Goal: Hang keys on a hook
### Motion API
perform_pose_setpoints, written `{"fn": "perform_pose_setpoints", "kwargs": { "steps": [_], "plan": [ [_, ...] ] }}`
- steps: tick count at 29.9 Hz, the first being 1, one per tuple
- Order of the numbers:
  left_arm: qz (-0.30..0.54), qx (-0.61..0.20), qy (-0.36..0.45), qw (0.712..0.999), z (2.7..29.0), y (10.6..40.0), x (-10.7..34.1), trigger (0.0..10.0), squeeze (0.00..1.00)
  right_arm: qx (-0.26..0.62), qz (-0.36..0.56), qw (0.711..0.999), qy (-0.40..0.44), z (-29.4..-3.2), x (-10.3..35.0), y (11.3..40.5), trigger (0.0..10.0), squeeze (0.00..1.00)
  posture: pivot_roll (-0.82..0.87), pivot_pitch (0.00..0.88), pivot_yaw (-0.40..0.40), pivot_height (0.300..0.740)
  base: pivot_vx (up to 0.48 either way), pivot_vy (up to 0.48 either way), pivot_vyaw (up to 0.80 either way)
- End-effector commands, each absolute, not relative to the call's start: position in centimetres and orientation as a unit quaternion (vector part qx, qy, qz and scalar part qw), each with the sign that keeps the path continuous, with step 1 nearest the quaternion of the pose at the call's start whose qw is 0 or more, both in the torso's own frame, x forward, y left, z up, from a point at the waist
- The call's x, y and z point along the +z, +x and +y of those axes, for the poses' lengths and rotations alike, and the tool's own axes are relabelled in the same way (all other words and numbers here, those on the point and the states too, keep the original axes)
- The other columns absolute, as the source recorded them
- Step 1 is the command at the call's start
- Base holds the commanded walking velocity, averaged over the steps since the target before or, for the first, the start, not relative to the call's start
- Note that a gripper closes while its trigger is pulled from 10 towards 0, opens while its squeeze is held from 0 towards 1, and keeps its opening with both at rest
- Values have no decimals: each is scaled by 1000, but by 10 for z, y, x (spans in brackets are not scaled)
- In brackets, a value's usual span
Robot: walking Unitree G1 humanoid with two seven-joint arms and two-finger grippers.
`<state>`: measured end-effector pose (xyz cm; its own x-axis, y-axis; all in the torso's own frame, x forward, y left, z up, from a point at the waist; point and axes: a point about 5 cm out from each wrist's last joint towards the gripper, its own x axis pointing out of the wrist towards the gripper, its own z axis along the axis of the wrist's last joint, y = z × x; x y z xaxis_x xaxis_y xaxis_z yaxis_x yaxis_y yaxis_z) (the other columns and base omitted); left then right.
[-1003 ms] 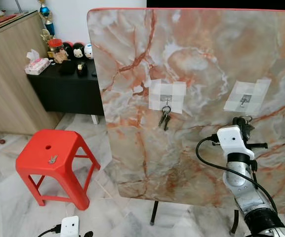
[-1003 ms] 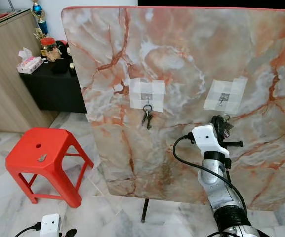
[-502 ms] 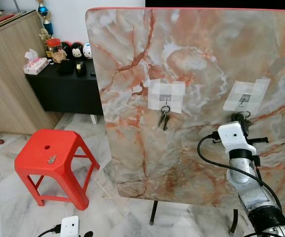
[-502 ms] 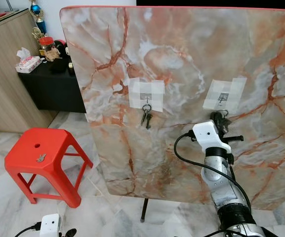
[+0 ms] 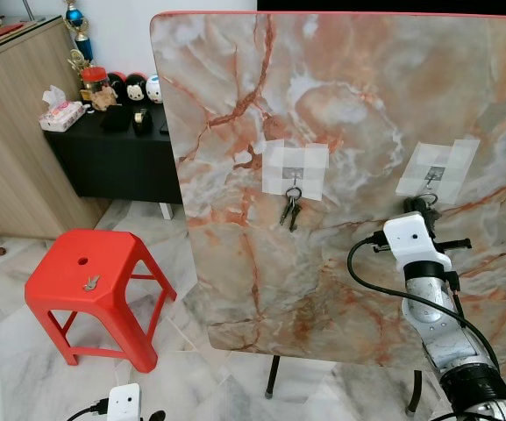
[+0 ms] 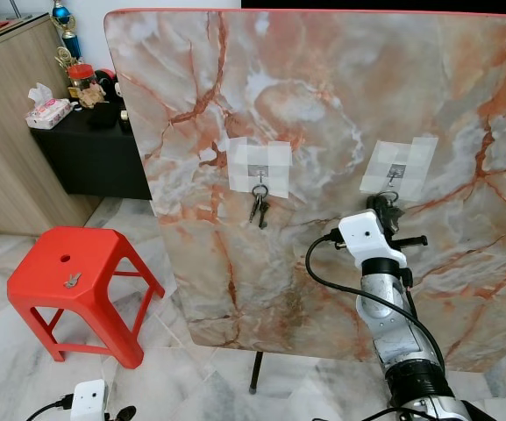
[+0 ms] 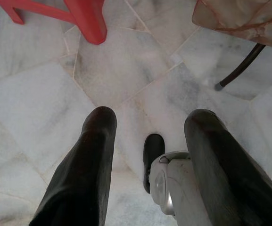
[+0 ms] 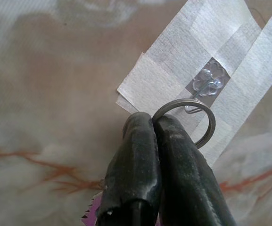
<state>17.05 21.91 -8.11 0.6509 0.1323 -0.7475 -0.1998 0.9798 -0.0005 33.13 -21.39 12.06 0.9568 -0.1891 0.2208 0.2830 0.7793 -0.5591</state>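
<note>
My right gripper is raised to the marble board and shut on a metal key ring. The ring is up against the right taped hook, whose wire end shows inside the loop. In the left eye view the right gripper sits just under that hook. A second bunch of keys hangs from the left taped hook. My left gripper hangs low over the floor, open with nothing between its fingers.
A red plastic stool stands left of the board with a small key on its seat. The board rests on thin black legs. A wooden cabinet and a black shelf with trinkets stand at the back left.
My right gripper has risen along the board, carrying the key ring from below the right hook up to it. The view has shifted slightly.
</note>
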Motion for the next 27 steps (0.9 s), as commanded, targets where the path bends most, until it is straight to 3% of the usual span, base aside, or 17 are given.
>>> {"fn": "perform_pose_setpoints", "kwargs": {
  "steps": [1, 27],
  "plan": [
    [416, 97, -45, 903, 221, 166, -83, 10000, 0, -123, -93, 943, -296, -209, 133, 337, 10000, 0, 91, 0, -2, 740, 0, 0, 0],
    [416, 98, -46, 903, 221, 166, -83, 10000, 0, -163, -92, 952, -243, -218, 141, 337, 10000, 0, 93, 0, -2, 740, 0, 0, 0]
  ]
}}
